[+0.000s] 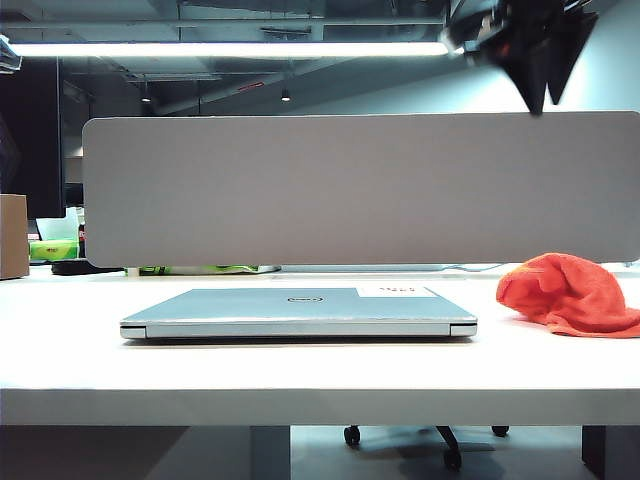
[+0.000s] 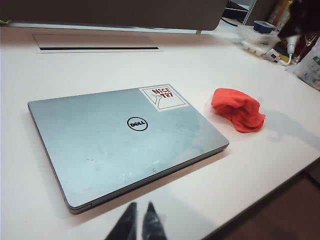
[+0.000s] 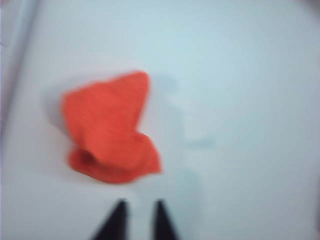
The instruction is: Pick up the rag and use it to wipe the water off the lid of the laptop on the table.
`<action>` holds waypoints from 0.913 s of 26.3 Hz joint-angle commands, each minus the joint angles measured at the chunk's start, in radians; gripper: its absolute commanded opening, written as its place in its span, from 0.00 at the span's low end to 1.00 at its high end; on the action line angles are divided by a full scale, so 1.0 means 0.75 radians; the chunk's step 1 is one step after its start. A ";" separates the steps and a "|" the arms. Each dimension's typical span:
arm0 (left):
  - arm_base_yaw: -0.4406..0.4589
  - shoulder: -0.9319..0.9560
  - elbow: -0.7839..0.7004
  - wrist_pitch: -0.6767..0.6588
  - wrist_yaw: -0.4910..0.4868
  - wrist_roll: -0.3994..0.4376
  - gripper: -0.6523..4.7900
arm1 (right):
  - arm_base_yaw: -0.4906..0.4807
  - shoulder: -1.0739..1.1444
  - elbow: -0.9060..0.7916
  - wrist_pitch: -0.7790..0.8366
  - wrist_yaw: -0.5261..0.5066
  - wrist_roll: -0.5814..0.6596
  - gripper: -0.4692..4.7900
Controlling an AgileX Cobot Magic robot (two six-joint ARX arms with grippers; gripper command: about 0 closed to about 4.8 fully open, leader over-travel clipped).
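The silver-grey laptop [image 1: 300, 312] [image 2: 125, 150] lies closed on the white table [image 1: 300, 385]. Its lid [image 2: 95, 135] carries a dark oval logo [image 2: 137, 123], a white sticker with red marks [image 2: 163, 97] and a few faint pale specks. The orange-red rag [image 1: 570, 290] [image 2: 238, 108] [image 3: 110, 130] lies crumpled on the table, to the right of the laptop. My right gripper [image 1: 547, 100] [image 3: 140, 205] hangs high above the rag, slightly open with nothing between its fingers. My left gripper [image 2: 141, 206] is held high and well back from the laptop, its tips nearly together and empty.
A wide grey divider panel [image 1: 360, 190] stands behind the laptop. A cardboard box [image 1: 12, 235] sits at the far left. A cable slot [image 2: 97, 48] runs along the back of the table, and a white tray [image 2: 257, 42] with clutter lies beyond the rag.
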 commanded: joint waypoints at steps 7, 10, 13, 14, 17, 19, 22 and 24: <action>-0.001 0.001 0.005 0.012 0.006 0.001 0.16 | -0.015 -0.288 -0.032 0.562 -0.481 0.038 0.08; -0.001 0.001 0.005 0.012 0.001 0.001 0.16 | -0.015 -0.417 -0.175 0.862 -0.580 0.039 0.08; -0.001 0.001 0.005 0.012 0.001 0.001 0.16 | -0.015 -0.584 -0.429 1.126 -0.586 0.038 0.08; -0.001 0.001 0.005 0.022 0.000 0.001 0.16 | -0.015 -0.666 -0.568 1.249 -0.587 0.038 0.08; -0.001 0.000 0.005 0.045 0.000 0.001 0.16 | -0.015 -0.803 -0.804 1.451 -0.586 0.039 0.09; -0.001 -0.001 0.005 0.064 -0.002 0.002 0.16 | -0.015 -0.898 -0.965 1.573 -0.586 0.052 0.09; -0.001 -0.023 0.005 0.086 -0.103 0.007 0.16 | -0.015 -1.079 -1.252 1.754 -0.527 0.126 0.09; -0.001 -0.061 0.005 0.087 -0.161 0.043 0.16 | -0.015 -1.207 -1.430 1.851 -0.472 0.187 0.09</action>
